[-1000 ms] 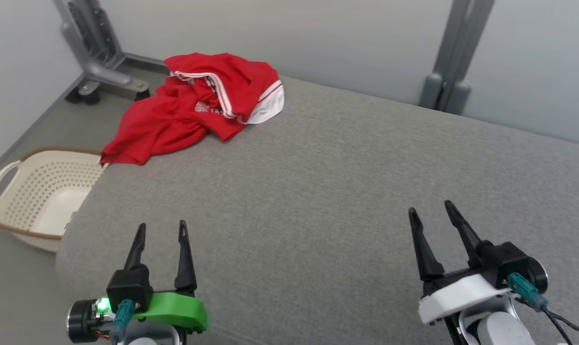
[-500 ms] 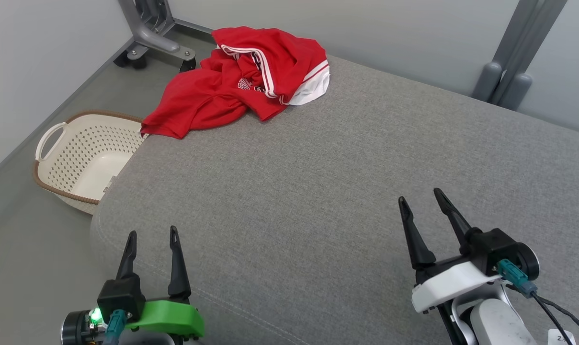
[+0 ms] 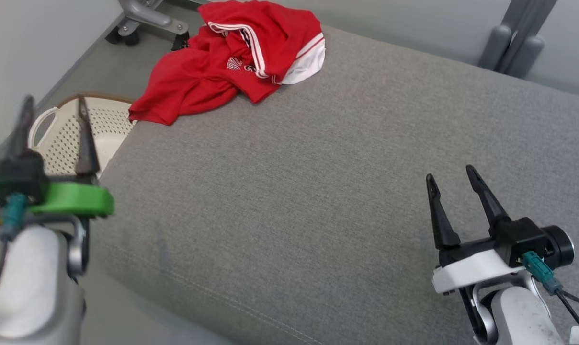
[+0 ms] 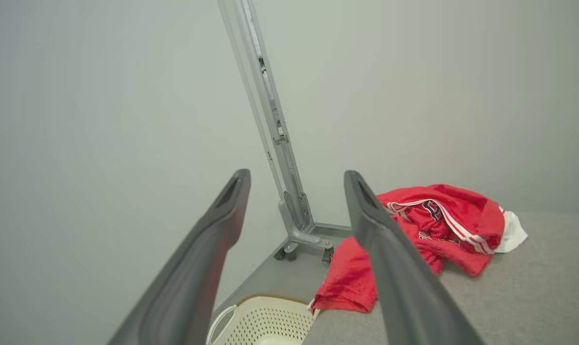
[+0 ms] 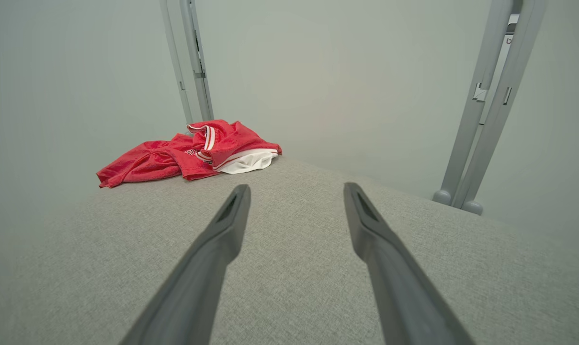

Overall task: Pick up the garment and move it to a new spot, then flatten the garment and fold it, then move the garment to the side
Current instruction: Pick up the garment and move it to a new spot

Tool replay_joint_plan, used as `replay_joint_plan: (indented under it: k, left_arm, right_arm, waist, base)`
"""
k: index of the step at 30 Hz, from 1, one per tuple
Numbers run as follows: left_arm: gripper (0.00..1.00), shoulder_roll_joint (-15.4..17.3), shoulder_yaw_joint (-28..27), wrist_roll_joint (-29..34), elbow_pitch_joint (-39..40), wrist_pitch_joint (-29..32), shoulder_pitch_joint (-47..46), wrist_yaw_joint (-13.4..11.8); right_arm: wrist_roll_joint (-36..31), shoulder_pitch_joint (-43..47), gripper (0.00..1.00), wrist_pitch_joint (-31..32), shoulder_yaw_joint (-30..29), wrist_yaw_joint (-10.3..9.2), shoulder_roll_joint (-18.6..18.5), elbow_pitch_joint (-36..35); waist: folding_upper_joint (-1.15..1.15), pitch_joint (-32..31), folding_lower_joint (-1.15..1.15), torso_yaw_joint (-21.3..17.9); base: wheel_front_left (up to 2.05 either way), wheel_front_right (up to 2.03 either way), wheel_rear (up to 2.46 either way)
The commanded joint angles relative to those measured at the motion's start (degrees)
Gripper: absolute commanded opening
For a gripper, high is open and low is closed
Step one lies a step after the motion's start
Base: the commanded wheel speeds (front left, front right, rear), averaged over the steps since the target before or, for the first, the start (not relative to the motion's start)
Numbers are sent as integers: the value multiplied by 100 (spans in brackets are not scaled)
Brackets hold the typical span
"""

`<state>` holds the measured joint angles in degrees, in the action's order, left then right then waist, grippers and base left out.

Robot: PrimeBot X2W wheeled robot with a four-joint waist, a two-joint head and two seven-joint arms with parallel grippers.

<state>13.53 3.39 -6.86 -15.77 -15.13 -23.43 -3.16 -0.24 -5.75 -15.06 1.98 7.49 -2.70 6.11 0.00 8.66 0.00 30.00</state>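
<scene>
A red garment (image 3: 232, 72) with white stripes lies crumpled at the far left corner of the grey fabric-covered worktop (image 3: 318, 167), one flap reaching the edge above a cream basket (image 3: 108, 125) on the floor. We see the left end effector (image 3: 54, 103) lifted off to the left with its fingers spread and nothing between them. The right end effector (image 3: 451, 173) hangs low over the near right of the worktop, likewise spread and empty, well apart from the cloth.

We judge the garment light, limp and rather slick, likely to sag and slide once raised. The raised striped fold, or the flat hem nearest the basket, looks the surest place to pinch; a grip on the heap's middle could gather several layers.

Against the pictures of a second ago, the head camera has swung, so the whole scene sits differently. The left end effector has climbed from the lower corner to cross the basket, blurred in motion. The garment's folds look unchanged.
</scene>
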Motion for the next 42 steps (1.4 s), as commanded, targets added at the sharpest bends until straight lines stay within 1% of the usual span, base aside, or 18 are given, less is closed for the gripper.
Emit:
replay_joint_plan:
  k: [1,6,8,14,17,20,23,28,33,38,40,41,42]
  left_arm:
    - [100,160,-59,51,-88,43,-394,66]
    - [100,713,-135,87,-699,592,-1663,309]
    - [100,875,-108,77,-1035,847,-2056,449]
    - [100,1038,-134,-341,-2145,1711,-2916,840]
    - [100,1014,-80,-603,-2589,2117,-3133,965]
    - [100,968,-23,-841,-2914,2392,-3282,1016]
    - [100,970,49,-987,-3141,2503,-3361,1046]
    - [100,947,162,-1227,-3429,2450,-3499,1058]
    - [100,973,289,-1258,-3670,2313,-3630,1062]
    - [100,990,372,-1272,-3958,2305,-3732,1063]
    - [47,1001,410,-1279,-4094,2297,-3750,1063]
    - [27,1012,435,-1269,-4150,2282,-3751,1064]
    - [0,1029,456,-1250,-4174,2249,-3755,1063]
  right_arm:
    - [-81,-128,100,-18,-3,1,-33,-65]
    - [-351,-457,100,-18,51,1,-32,-230]
    - [-445,-564,100,-18,68,1,-32,-309]
    - [-657,-766,100,0,58,1,-30,-659]
    - [-741,-733,100,56,-7,1,-30,-900]
    - [-838,-688,100,121,-92,1,-47,-1168]
    - [-882,-668,100,180,-127,1,-63,-1403]
    - [-899,-664,100,240,-148,1,-71,-1650]
    - [-877,-698,100,238,-126,1,-60,-1693]
    - [-839,-759,100,192,-156,1,-52,-1642]
    - [-825,-772,100,172,-169,1,-44,-1607]
    - [-812,-781,100,167,-171,1,-42,-1593]
    - [-810,-785,100,152,-174,1,-39,-1581]
  waist:
    - [0,505,0,-435]
    - [0,1049,0,-906]
    - [0,1266,0,-1079]
    - [0,1883,0,-1472]
    - [0,2130,0,-1587]
    - [0,2357,0,-1666]
    - [0,2543,0,-1736]
    - [0,2771,0,-1829]
    - [0,2865,0,-1908]
    - [0,2872,0,-1978]
    - [0,2833,0,-2009]
    - [0,2814,0,-2023]
    - [0,2795,0,-2029]
  base:
    - [0,0,0]
    - [0,0,0]
    - [0,0,0]
    - [0,0,0]
    - [0,0,0]
    - [0,0,0]
    - [0,0,0]
    - [0,0,0]
    - [0,0,0]
    - [0,0,0]
    - [0,0,0]
    - [0,0,0]
    - [0,0,0]
